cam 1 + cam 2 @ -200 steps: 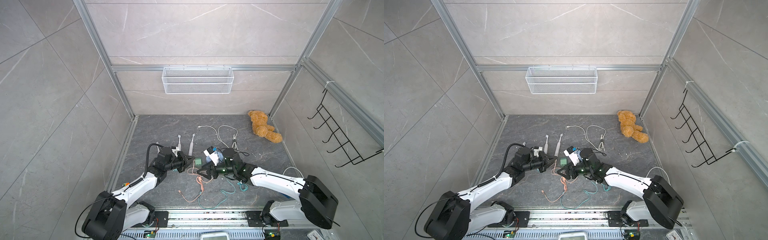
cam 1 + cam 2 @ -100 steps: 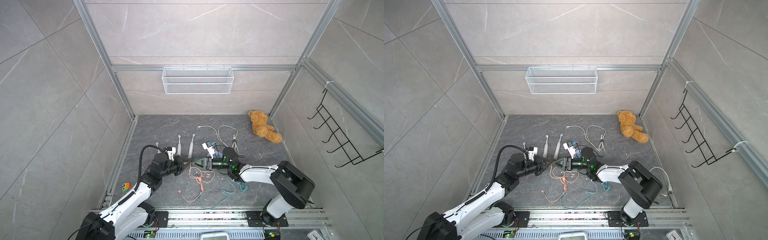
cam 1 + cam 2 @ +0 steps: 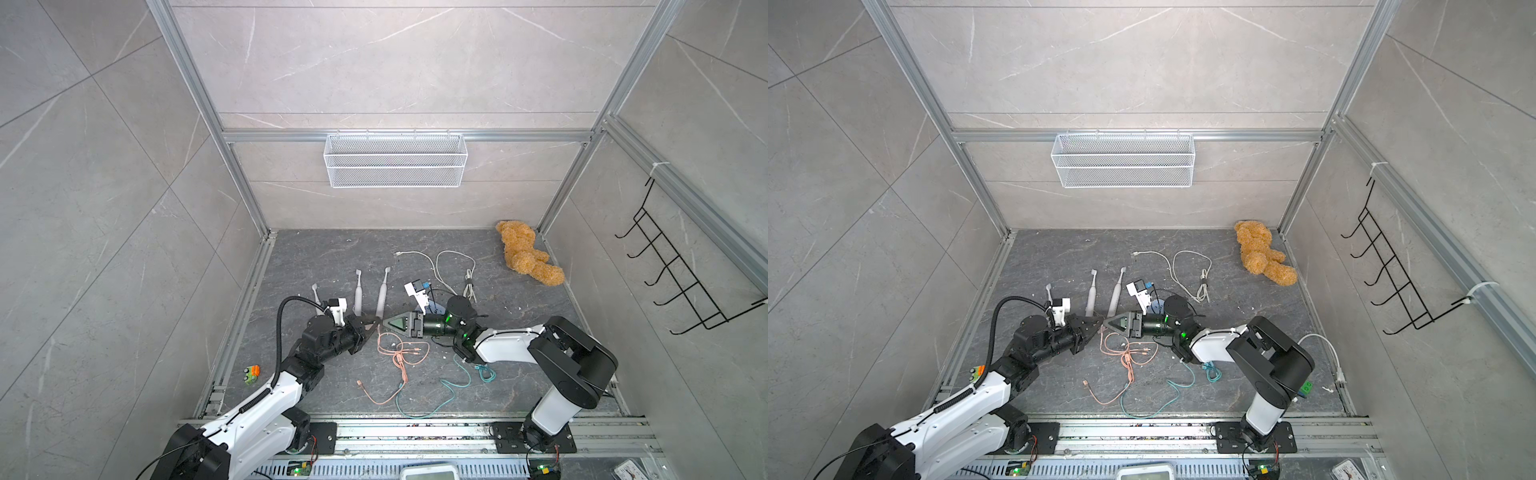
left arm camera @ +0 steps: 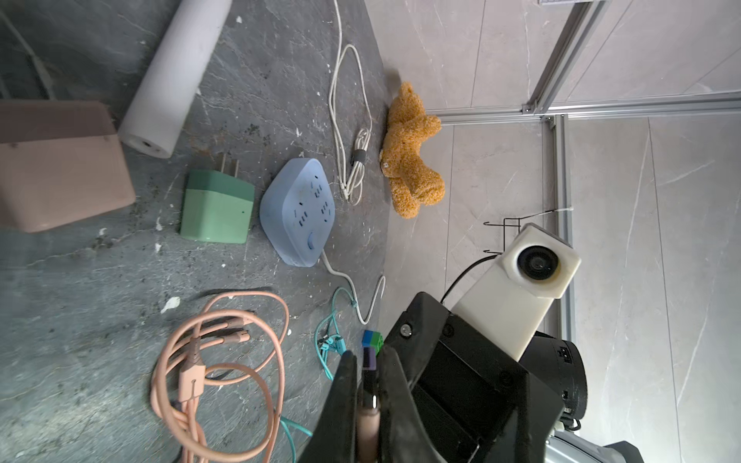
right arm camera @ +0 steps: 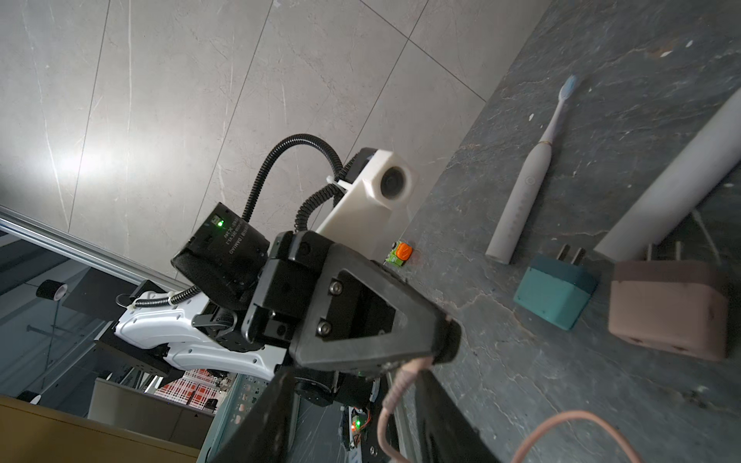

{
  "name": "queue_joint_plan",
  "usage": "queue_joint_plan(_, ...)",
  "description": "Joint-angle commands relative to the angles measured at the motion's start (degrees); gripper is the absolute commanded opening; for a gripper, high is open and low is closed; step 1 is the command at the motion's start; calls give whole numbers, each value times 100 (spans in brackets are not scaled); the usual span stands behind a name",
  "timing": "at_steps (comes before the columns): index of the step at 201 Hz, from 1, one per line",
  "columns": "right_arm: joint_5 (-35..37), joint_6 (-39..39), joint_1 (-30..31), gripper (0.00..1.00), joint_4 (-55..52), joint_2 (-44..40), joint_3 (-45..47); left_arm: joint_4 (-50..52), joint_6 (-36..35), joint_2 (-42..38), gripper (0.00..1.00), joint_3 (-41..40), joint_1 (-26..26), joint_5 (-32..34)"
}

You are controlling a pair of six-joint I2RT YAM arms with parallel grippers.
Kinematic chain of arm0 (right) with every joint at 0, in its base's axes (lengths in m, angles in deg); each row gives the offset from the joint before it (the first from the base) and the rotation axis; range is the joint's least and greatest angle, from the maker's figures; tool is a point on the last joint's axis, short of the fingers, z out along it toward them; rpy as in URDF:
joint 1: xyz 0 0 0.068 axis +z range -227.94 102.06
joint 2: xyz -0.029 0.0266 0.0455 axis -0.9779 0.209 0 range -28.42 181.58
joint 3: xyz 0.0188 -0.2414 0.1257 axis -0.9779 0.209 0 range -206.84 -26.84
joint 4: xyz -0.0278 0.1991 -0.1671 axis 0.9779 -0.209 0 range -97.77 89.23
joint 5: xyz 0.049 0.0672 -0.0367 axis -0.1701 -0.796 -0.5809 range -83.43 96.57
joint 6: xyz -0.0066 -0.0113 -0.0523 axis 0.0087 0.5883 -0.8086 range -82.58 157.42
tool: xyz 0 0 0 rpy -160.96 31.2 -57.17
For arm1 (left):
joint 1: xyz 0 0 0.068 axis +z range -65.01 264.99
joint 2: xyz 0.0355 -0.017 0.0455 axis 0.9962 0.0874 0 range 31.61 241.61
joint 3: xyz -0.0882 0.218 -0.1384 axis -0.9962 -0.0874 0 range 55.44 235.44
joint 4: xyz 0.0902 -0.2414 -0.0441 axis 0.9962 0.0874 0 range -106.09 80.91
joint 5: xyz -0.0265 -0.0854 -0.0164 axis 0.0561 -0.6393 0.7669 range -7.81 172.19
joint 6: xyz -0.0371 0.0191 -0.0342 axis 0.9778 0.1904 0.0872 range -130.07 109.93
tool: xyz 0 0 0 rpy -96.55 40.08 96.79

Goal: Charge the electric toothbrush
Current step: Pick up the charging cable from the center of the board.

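Two grey-white electric toothbrushes (image 3: pixel 357 293) (image 3: pixel 382 291) lie side by side on the dark floor in both top views (image 3: pixel 1091 293), and a third (image 3: pixel 316 294) is half hidden behind my left arm. My left gripper (image 3: pixel 375 322) (image 4: pixel 367 354) is shut on the plug (image 4: pixel 369 385) of the pink cable (image 3: pixel 399 353). My right gripper (image 3: pixel 387 323) (image 5: pixel 353 375) faces it tip to tip. Its jaws stand apart around the pink cable (image 5: pixel 401 381), just behind the left fingertips (image 5: pixel 445 340).
A pink charger (image 4: pixel 60 164), a green charger (image 4: pixel 216 208) and a blue power strip (image 4: pixel 298 210) sit near the brush bases. A teal cable (image 3: pixel 436 395), a white cable (image 3: pixel 453 266), a teddy bear (image 3: pixel 528 257), a wall basket (image 3: pixel 395 160) and wall hooks (image 3: pixel 681 270) surround them.
My right gripper has swung left and levelled to meet the left gripper's tip, and its jaws have narrowed. The left gripper drew back slightly, still holding the plug.
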Motion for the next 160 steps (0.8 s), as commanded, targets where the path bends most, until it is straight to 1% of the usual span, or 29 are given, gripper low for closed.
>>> queue_joint_plan(1,-11,-76,36,49,158,79,1,-648,232,-90,0,24,-127,343)
queue_joint_plan(20,2,-164,59,49,21,100,-30,-919,327,-35,0,-8,-208,417)
queue_joint_plan(56,71,-396,77,50,-273,44,-21,-1009,380,-148,0,-82,-302,610)
queue_joint_plan(84,61,-460,100,45,-374,41,-91,-1112,401,-68,0,-62,-404,629)
queue_joint_plan(120,-1,-390,161,35,-218,194,-171,-1341,422,107,0,-41,-607,726)
queue_joint_plan(136,21,-381,163,29,-185,193,-171,-1367,406,155,0,-29,-655,738)
queue_joint_plan(145,51,-403,168,25,-196,161,-176,-1384,403,163,0,-26,-666,735)
queue_joint_plan(160,127,-510,167,13,-368,63,-164,-1417,388,140,0,-36,-674,735)
